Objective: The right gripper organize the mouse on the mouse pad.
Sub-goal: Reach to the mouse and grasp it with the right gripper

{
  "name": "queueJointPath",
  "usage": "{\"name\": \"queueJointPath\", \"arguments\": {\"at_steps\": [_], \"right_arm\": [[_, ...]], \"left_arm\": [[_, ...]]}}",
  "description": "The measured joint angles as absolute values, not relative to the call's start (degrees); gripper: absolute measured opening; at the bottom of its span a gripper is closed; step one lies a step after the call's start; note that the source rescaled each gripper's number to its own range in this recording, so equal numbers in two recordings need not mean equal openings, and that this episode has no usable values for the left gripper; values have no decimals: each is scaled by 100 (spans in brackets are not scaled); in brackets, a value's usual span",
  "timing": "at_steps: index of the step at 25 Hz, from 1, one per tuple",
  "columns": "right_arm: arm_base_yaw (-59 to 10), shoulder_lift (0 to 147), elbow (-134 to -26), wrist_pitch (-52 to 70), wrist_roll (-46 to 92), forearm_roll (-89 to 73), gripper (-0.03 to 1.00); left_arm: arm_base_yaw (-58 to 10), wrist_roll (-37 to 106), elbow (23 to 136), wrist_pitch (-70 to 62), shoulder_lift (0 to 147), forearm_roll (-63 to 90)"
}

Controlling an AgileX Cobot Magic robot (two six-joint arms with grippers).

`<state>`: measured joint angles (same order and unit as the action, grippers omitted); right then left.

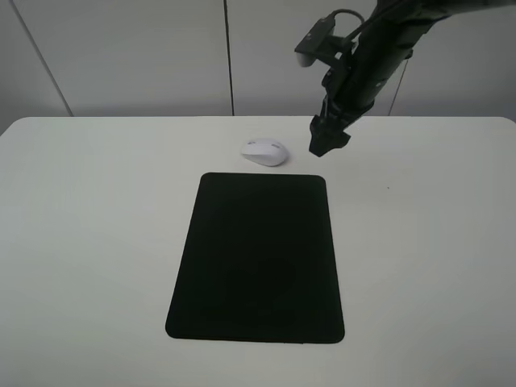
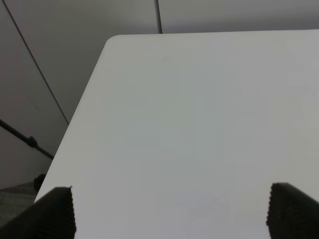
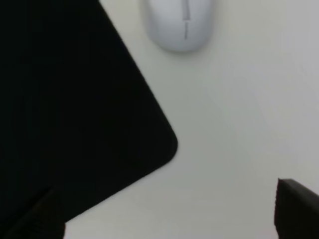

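While the right gripper [image 1: 329,143] hangs above the table [image 1: 89,242] just right of the mouse [image 1: 264,151], its jaws are spread wide, gripping nothing. Mouse sits off the mouse pad [image 1: 258,258], just beyond its far edge. Left gripper [image 2: 169,214] is also spread wide over the table.

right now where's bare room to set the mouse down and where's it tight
The mouse pad is bare all over. The table is bare left and right of it. Tight only past its far edge, where the mouse sits with the right gripper beside it.
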<state>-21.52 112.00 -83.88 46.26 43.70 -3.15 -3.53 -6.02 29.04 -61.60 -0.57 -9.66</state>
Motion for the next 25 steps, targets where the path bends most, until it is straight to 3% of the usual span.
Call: {"name": "queueJointPath", "arguments": {"at_steps": [8, 18, 25], "right_arm": [[-2318, 12090, -9561, 4800, 5653, -758, 100], [-2573, 12897, -10787, 5313, 5762, -439, 100], [-2699, 13194, -10876, 5321, 5779, -79, 100]], "left_arm": [[-353, -602, 2904, -6160, -57, -966], [-353, -602, 2904, -6160, -57, -966], [-353, -602, 2904, -6160, -57, -966]]}}
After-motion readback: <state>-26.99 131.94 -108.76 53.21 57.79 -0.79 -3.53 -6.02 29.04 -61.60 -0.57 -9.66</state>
